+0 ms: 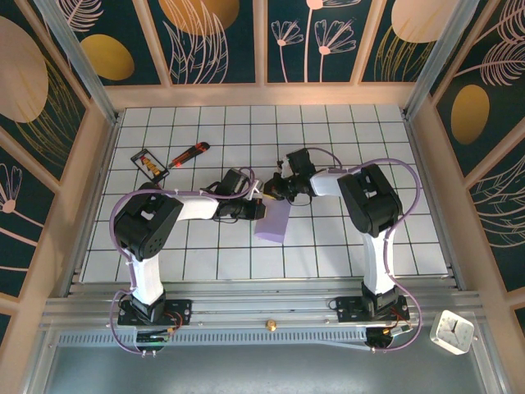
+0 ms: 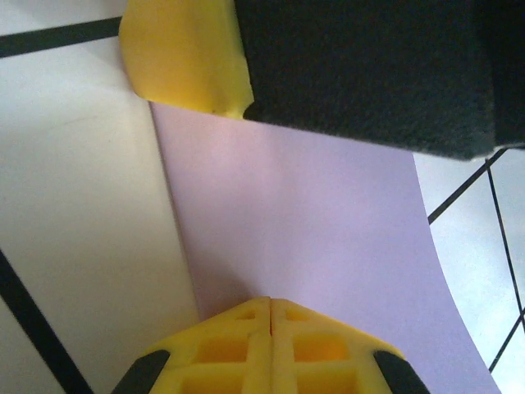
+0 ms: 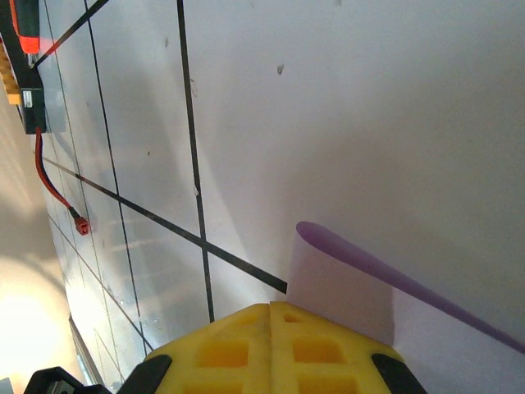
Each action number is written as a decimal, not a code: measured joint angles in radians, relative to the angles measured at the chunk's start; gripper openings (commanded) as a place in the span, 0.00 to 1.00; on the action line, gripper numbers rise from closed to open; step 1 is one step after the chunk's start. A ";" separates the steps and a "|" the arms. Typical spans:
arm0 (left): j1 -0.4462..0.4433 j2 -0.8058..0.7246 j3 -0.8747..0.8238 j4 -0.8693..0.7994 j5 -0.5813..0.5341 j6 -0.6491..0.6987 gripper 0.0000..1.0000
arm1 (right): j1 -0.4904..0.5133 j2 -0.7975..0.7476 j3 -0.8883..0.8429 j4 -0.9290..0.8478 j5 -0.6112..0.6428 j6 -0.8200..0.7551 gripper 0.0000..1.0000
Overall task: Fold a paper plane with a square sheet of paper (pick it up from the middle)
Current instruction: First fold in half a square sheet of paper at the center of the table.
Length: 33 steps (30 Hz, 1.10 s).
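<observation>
Both L gripper [image 2: 271, 305] & R gripper [image 3: 271, 308] pinch purple paper [image 2: 312, 230]; grid table [image 1: 328, 246], floral walls [image 1: 213, 41].

Your square sheet of thin paper [image 1: 272, 222] is plain pale lavender. The table surface [image 1: 328, 131] is white with a black grid, and the slim utility knife [image 1: 189, 153] is red-orange and black.

The sheet of paper [image 2: 312, 230] looks thin, smooth and matt. The left tool [image 2: 271, 305] is moulded yellow plastic; the white worktop [image 3: 344, 98] shines faintly.
</observation>
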 measured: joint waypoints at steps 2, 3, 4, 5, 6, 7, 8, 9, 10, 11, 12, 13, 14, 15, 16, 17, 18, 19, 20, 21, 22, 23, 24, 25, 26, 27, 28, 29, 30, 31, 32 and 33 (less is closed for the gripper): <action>0.000 0.000 0.000 0.000 -0.003 0.007 0.00 | -0.004 0.006 0.010 -0.011 -0.008 0.003 0.00; 0.000 0.000 -0.001 0.000 -0.002 0.010 0.00 | -0.005 0.009 0.015 -0.013 -0.007 0.005 0.00; 0.000 0.000 -0.003 0.000 -0.003 0.012 0.00 | -0.008 0.012 0.022 -0.018 -0.007 0.006 0.00; 0.000 0.000 -0.004 0.001 -0.002 0.014 0.00 | -0.010 0.016 0.029 -0.019 -0.006 0.006 0.00; 0.000 0.000 -0.005 0.001 -0.002 0.016 0.00 | -0.013 0.023 0.040 -0.025 -0.006 0.006 0.00; 0.000 0.000 -0.006 0.002 -0.002 0.018 0.00 | -0.016 0.027 0.050 -0.032 -0.006 0.008 0.00; 0.000 0.000 -0.006 0.002 -0.002 0.019 0.00 | -0.017 0.032 0.060 -0.039 -0.005 0.009 0.00; 0.000 0.000 -0.006 0.002 -0.002 0.022 0.00 | -0.019 0.038 0.069 -0.044 -0.003 0.010 0.00; 0.000 0.000 -0.006 0.003 -0.002 0.022 0.00 | -0.022 0.043 0.079 -0.048 -0.002 0.010 0.00; 0.000 0.000 -0.007 0.003 -0.002 0.023 0.00 | -0.023 0.045 0.084 -0.048 0.001 0.010 0.00; 0.000 -0.001 -0.009 0.005 -0.002 0.025 0.00 | -0.025 0.050 0.091 -0.051 0.003 0.011 0.00; 0.000 -0.001 -0.010 0.006 -0.002 0.026 0.00 | -0.027 0.053 0.097 -0.055 0.002 0.014 0.00; 0.000 -0.001 -0.010 0.008 -0.002 0.026 0.00 | -0.028 0.055 0.100 -0.059 0.002 0.018 0.00; 0.000 -0.001 -0.011 0.009 -0.002 0.026 0.00 | -0.029 0.056 0.105 -0.064 0.002 0.022 0.00; 0.000 -0.001 -0.011 0.009 -0.002 0.026 0.00 | -0.029 0.058 0.110 -0.068 0.004 0.024 0.00; 0.000 -0.001 -0.011 0.009 -0.002 0.026 0.00 | -0.031 0.061 0.114 -0.069 0.007 0.026 0.00; 0.000 -0.001 -0.011 0.009 -0.002 0.027 0.00 | -0.033 0.064 0.120 -0.070 0.010 0.027 0.00; 0.000 -0.001 -0.011 0.009 -0.002 0.027 0.00 | -0.035 0.067 0.126 -0.071 0.014 0.028 0.00; 0.000 -0.001 -0.011 0.009 -0.002 0.029 0.00 | -0.039 0.071 0.132 -0.070 0.017 0.028 0.00; 0.000 -0.001 -0.011 0.009 -0.002 0.030 0.00 | -0.043 0.073 0.137 -0.070 0.020 0.028 0.00; 0.000 -0.001 -0.011 0.009 -0.002 0.030 0.00 | -0.047 0.074 0.142 -0.070 0.026 0.028 0.00; 0.000 -0.001 -0.011 0.009 -0.002 0.030 0.00 | -0.051 0.075 0.145 -0.070 0.032 0.027 0.00; 0.000 -0.001 -0.011 0.009 -0.002 0.030 0.00 | -0.059 0.075 0.147 -0.069 0.044 0.027 0.00; 0.000 -0.001 -0.011 0.009 -0.002 0.030 0.00 | -0.068 0.075 0.150 -0.068 0.053 0.025 0.00; 0.000 -0.001 -0.011 0.009 -0.002 0.030 0.00 | -0.079 0.075 0.152 -0.066 0.062 0.024 0.00; 0.000 -0.001 -0.011 0.009 -0.002 0.030 0.00 | -0.091 0.075 0.153 -0.061 0.071 0.024 0.00; 0.000 -0.001 -0.011 0.009 -0.002 0.030 0.00 | -0.102 0.074 0.152 -0.056 0.074 0.024 0.00; 0.000 -0.001 -0.011 0.009 -0.002 0.030 0.00 | -0.112 0.074 0.149 -0.047 0.074 0.024 0.00; 0.000 -0.001 -0.011 0.009 -0.002 0.030 0.00 | -0.121 0.068 0.138 -0.032 0.077 0.024 0.00; 0.000 -0.001 -0.011 0.009 -0.002 0.030 0.00 | -0.126 0.060 0.122 -0.020 0.079 0.024 0.00; 0.000 -0.001 -0.011 0.009 -0.002 0.030 0.00 | -0.129 0.043 0.099 -0.013 0.080 0.024 0.00; 0.000 -0.001 -0.011 0.009 -0.002 0.030 0.00 | -0.128 0.020 0.071 -0.008 0.081 0.024 0.00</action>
